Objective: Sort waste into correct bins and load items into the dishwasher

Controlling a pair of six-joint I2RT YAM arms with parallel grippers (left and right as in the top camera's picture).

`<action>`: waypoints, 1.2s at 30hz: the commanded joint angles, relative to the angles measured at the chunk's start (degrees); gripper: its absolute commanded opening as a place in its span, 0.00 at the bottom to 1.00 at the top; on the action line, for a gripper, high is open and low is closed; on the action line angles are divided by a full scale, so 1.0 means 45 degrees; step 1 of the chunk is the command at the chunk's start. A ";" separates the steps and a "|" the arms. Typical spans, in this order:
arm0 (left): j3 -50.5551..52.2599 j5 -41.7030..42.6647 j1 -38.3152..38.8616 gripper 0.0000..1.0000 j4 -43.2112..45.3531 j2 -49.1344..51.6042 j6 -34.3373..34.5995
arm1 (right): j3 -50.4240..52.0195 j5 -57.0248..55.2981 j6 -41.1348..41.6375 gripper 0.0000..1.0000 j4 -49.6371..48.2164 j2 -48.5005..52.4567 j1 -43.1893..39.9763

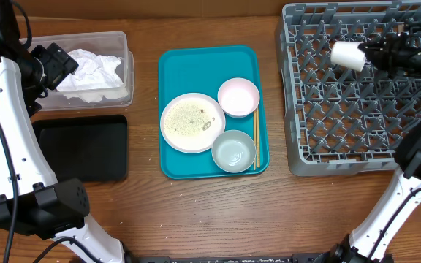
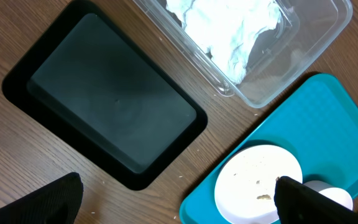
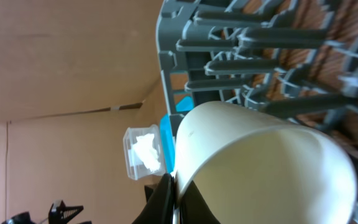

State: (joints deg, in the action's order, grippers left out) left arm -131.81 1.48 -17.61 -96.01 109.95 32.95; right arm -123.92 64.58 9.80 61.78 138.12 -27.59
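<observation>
Left of the teal tray (image 1: 196, 73), our left gripper (image 1: 50, 62) hangs with jaws spread over the clear tub (image 1: 126, 44) that holds the napkin (image 1: 90, 69). Right of the teal tray, our right gripper (image 1: 370, 51) is clamped on the white cup (image 1: 348, 55) above the grey rack (image 1: 357, 157). The cup lies sideways, its long axis pointing back toward the tray. The right wrist view shows pegs just beside the cup's wall.

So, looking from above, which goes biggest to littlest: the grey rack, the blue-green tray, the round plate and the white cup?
Largest to smallest in the overhead view:
1. grey rack
2. teal tray
3. round plate
4. white cup, clearly the smallest, even held up over the rack
</observation>
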 commanded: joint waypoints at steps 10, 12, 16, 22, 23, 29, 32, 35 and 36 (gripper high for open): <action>-0.0126 -0.0034 0.0083 1.00 0.0024 0.0063 0.0151 | 0.0092 -0.3011 -0.0039 0.42 0.0738 -0.0121 -0.1229; -0.0126 -0.0034 0.0083 1.00 0.0024 0.0063 0.0151 | 0.0092 -0.3011 -0.0039 0.43 0.0724 -0.0296 -0.1268; -0.0126 -0.0034 0.0083 1.00 0.0024 0.0063 0.0151 | -0.0112 -0.2963 -0.0034 0.39 0.0889 -0.0651 -0.1282; -0.0126 -0.0034 0.0083 1.00 0.0024 0.0063 0.0151 | -0.1166 -0.3075 -0.0034 0.41 0.1763 -0.1253 -0.1277; -0.0126 -0.0034 0.0083 1.00 0.0024 0.0063 0.0151 | -0.1336 -0.3167 -0.0034 0.41 0.1885 -0.1409 -0.1263; -0.0126 -0.0034 0.0083 1.00 0.0024 0.0063 0.0151 | -0.1700 -0.4760 -0.0782 0.43 0.2186 -0.2812 -0.0491; -0.0126 -0.0034 0.0083 1.00 0.0024 0.0063 0.0151 | -0.1700 -0.5804 -0.1914 0.47 0.2293 -0.3274 0.0461; -0.0126 -0.0034 0.0083 1.00 0.0024 0.0063 0.0151 | -0.1681 -0.8068 -0.2739 0.47 0.2293 -0.3279 0.1758; -0.0126 -0.0034 0.0083 1.00 0.0024 0.0063 0.0151 | -0.1666 -0.8782 -0.3016 0.47 0.2288 -0.3259 0.2152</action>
State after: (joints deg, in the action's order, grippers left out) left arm -131.81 1.48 -17.61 -96.01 109.95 32.95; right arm -130.56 37.36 2.50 71.96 123.98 -23.59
